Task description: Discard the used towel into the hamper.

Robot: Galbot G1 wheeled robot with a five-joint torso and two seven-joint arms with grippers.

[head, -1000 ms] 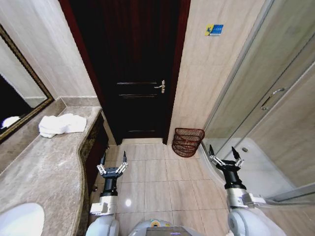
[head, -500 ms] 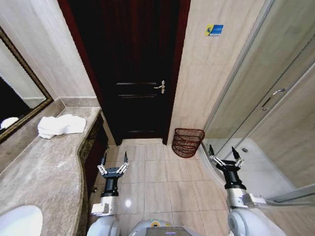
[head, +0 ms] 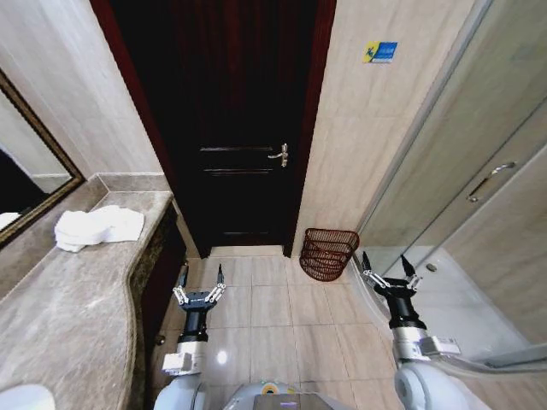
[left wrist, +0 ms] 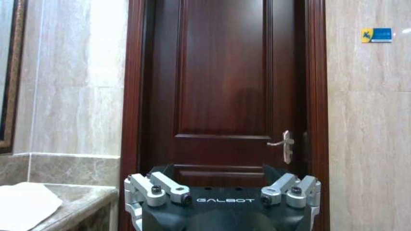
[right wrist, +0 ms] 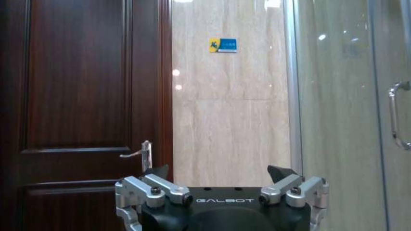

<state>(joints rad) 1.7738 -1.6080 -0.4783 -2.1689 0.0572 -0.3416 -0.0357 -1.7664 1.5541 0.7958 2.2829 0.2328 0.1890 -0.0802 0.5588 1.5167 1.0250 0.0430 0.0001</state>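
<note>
- Your head view gives you the whole room at once: the white towel (head: 97, 227) lies bunched on the marble table (head: 60, 316), ahead of the left hand (head: 199, 282) and off to its left, well apart from it.
- That same view puts the hamper (head: 327, 253) on the tiled floor (head: 273, 316) against the beige wall (head: 367, 154), ahead of the right hand (head: 385, 269) and a little to its left, near it but not touching. The basket stands upright and you can see no towel in it.
- The left wrist view adds what the head view flattens: the dark door (left wrist: 224, 86) straight ahead of the left hand (left wrist: 222, 185), its lever handle (left wrist: 284, 144), and a corner of the towel (left wrist: 22, 204) on the table edge (left wrist: 83, 202) to the hand's left.
- The right wrist view shows the blue sign (right wrist: 223, 45) on the wall (right wrist: 228, 110) dead ahead of the right hand (right wrist: 220, 179), the door (right wrist: 77, 96) to its left, and the glass shower door (right wrist: 350, 106) with its pull handle (right wrist: 397, 114) to its right.
- Your left hand hangs over the floor beside the table's front, fingers spread wide, holding and touching nothing.
- Your right hand hangs over the floor by the shower threshold, fingers equally wide apart, also empty.
</note>
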